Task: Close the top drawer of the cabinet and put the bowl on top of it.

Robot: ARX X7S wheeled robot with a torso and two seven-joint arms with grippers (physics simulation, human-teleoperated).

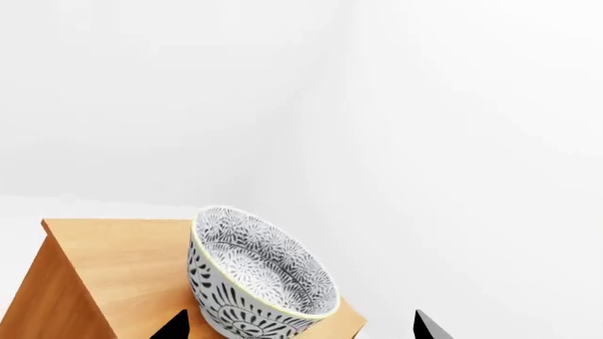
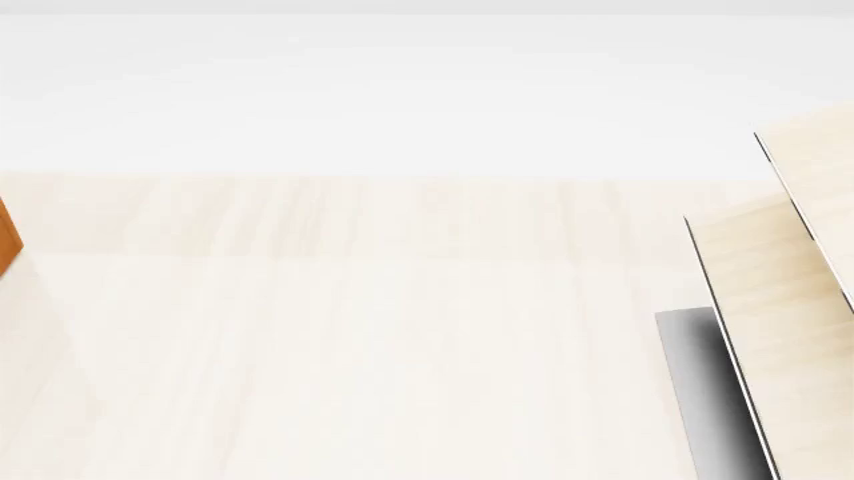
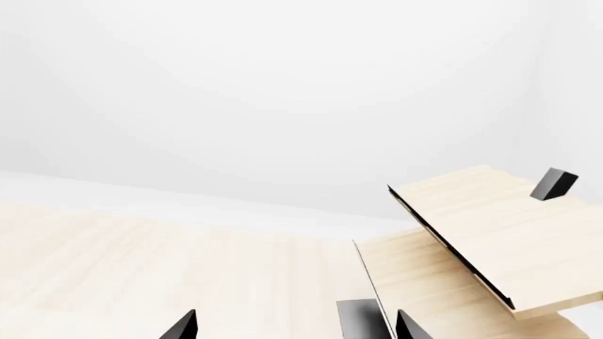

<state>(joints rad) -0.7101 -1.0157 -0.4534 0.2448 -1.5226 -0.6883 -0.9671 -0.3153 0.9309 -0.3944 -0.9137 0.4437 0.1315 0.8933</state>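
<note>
The bowl point(image 1: 259, 272) sits on the orange-brown top of the cabinet point(image 1: 113, 261), tipped so its patterned inside shows. In the left wrist view, the left pincer point(image 1: 299, 326) stands wide, its two dark fingertips point(image 1: 174, 326) flanking the bowl's lower part without visibly touching it. The right pincer point(image 3: 294, 326) is likewise wide, over the pale desk point(image 3: 141, 268), with the slanted rack point(image 3: 499, 233) at its 2 o'clock.

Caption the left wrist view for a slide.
Patterned bowl on the wooden cabinet top, between open left gripper fingertips.
</note>
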